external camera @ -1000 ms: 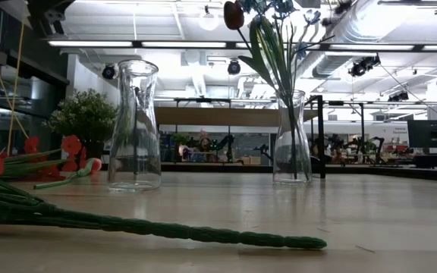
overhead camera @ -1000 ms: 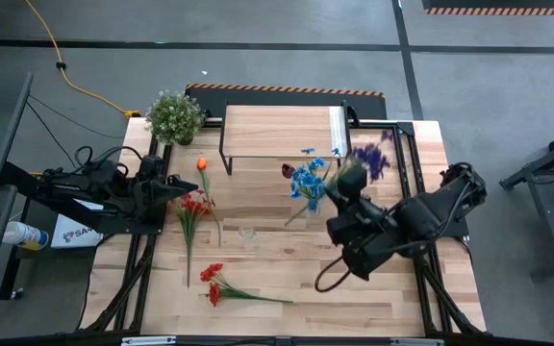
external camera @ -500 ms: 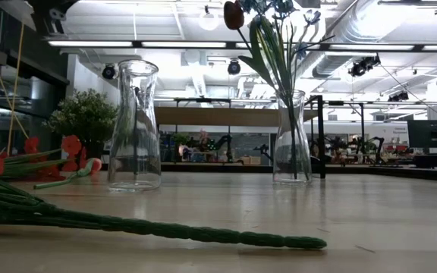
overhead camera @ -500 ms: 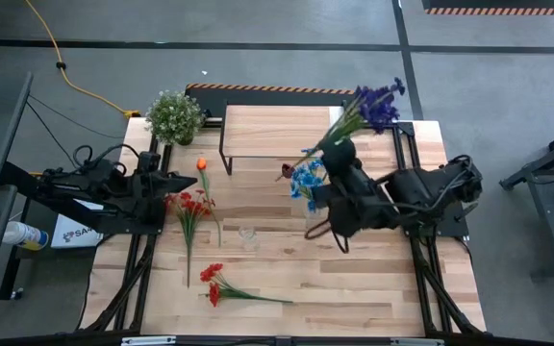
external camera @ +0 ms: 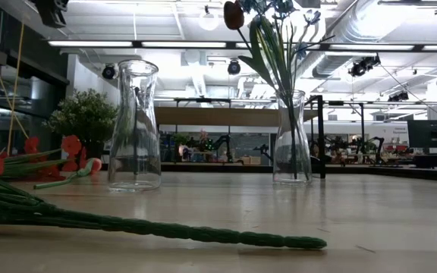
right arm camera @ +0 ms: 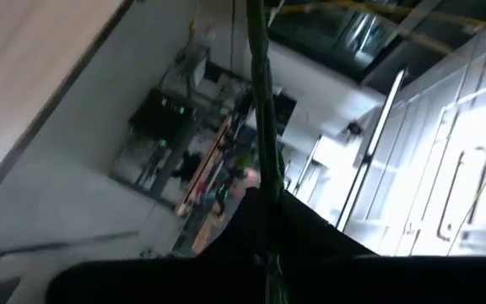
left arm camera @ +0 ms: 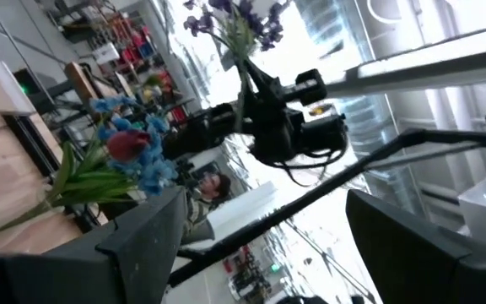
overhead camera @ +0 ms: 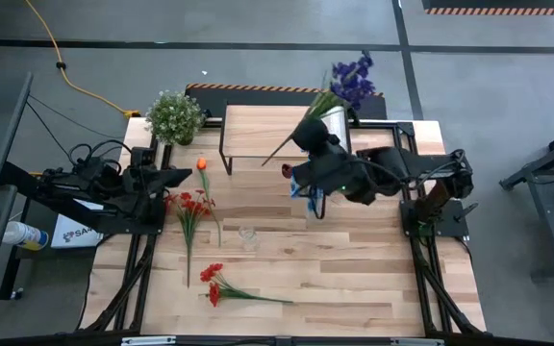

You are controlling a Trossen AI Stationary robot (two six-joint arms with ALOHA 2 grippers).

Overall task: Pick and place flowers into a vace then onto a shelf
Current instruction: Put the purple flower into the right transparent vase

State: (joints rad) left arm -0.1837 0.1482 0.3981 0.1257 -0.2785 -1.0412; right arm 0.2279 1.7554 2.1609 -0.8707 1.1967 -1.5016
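Note:
My right gripper (overhead camera: 307, 135) is high over the shelf's (overhead camera: 277, 120) near edge, shut on a purple spray (overhead camera: 352, 75). The stem's free end (overhead camera: 264, 163) points toward the table's left. Just below stands a glass vase (external camera: 290, 140) holding blue flowers (overhead camera: 304, 179) and a dark red bud (overhead camera: 287, 171). An empty vase (external camera: 135, 125) stands on the table. An orange tulip (overhead camera: 201, 165) and two red bunches (overhead camera: 190, 204) (overhead camera: 212, 279) lie flat on the wood. My left gripper (overhead camera: 183, 176) hovers open at the left side. My right gripper pinches the purple spray's green stem (right arm camera: 260, 143) between its two fingers, about midway along the stem. The fingers lie across the stem. The spray is lifted clear and slants, with its blooms (left arm camera: 234, 21) up toward the far edge and its cut end lower.
A bushy potted plant (overhead camera: 174, 115) sits at the table's far left corner. The shelf's black legs (overhead camera: 225, 154) stand beside the tulip. A long green stem (external camera: 165, 226) lies across the near table. Bare wood lies at the near right.
My right gripper has travelled from the table's right side toward the far edge and the left, to above the flower vase. It has turned, so the purple spray's blooms swung from pointing right to pointing past the far edge. The spray stayed in its hold.

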